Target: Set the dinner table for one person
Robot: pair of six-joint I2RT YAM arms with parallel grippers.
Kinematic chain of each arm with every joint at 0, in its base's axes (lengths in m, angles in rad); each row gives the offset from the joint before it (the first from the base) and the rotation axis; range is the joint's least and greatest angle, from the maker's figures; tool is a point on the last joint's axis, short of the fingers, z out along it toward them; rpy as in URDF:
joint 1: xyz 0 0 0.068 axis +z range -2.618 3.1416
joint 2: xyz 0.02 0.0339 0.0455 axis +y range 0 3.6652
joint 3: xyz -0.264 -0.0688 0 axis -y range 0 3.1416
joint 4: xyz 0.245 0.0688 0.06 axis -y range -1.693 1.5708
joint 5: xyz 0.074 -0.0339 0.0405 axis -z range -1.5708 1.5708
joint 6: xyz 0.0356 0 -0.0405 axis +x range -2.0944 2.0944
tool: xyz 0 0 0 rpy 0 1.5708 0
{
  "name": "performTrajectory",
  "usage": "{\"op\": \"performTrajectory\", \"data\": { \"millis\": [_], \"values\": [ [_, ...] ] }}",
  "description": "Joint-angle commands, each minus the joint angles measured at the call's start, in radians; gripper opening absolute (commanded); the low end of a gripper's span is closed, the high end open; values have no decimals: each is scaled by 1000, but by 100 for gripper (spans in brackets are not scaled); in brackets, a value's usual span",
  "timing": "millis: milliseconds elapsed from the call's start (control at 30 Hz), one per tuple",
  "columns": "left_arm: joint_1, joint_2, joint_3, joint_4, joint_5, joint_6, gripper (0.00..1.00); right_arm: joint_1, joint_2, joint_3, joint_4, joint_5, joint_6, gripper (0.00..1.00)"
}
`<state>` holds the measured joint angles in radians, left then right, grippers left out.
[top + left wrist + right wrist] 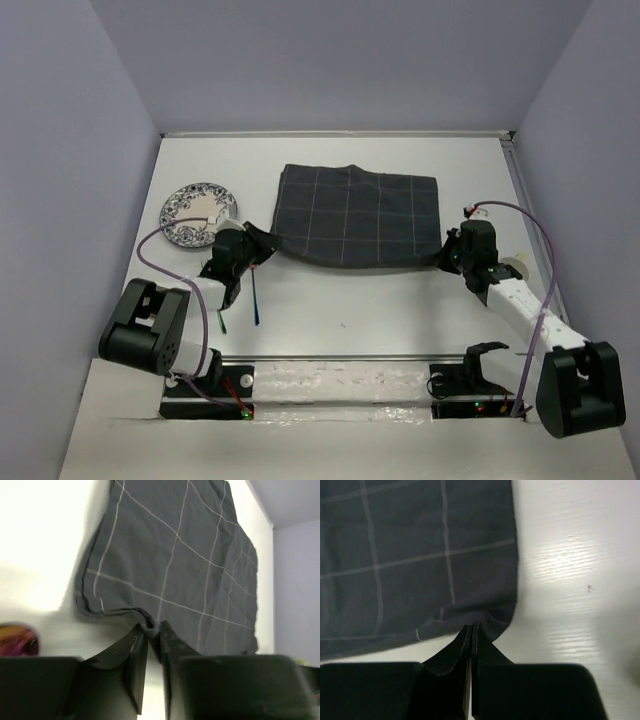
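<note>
Reaches in from the near left, elbow raised, with the left end effector [262,240] clamped on the near-left corner of the cloth [355,215]. Stretches in low from the near right, with the right end effector [447,256] at the cloth's near-right corner.

Under the cloth and spreading out on all sides of it, the white counter [340,300], with a metal rail [340,357] along the edge nearer than the cloth. Left of the cloth, a patterned plate [195,212]. Nearer than the cloth's left corner, a blue stick [257,300] and a green stick [221,318], seen only from above.

Seen only from the left wrist: fingers [132,655] pressed together on a bunched, wrinkled fold of the corner. Seen only from the right wrist: fingers [455,655] shut on the cloth's hem just beside its rounded corner, the fabric beyond lying flat.
</note>
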<state>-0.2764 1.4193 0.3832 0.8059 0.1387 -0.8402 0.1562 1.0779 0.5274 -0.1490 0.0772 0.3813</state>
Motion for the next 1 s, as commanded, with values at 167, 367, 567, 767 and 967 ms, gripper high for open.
{"op": "performTrajectory", "data": {
  "millis": [167,367,567,767,967],
  "values": [
    [-12,-351,-196,181,-19,-46,53,-9,-168,71,-135,-51,73,37],
    [-79,-575,-191,-3,-74,-14,51,-9,-283,89,-201,-129,77,50],
    [-104,-706,-152,-120,-90,21,38,-9,-274,83,-158,-206,90,50],
    [-205,-763,-12,-237,-50,76,35,63,-89,77,67,-246,140,19],
    [-267,-859,181,-494,-18,214,34,322,226,230,175,-51,130,0]
  ]
}}
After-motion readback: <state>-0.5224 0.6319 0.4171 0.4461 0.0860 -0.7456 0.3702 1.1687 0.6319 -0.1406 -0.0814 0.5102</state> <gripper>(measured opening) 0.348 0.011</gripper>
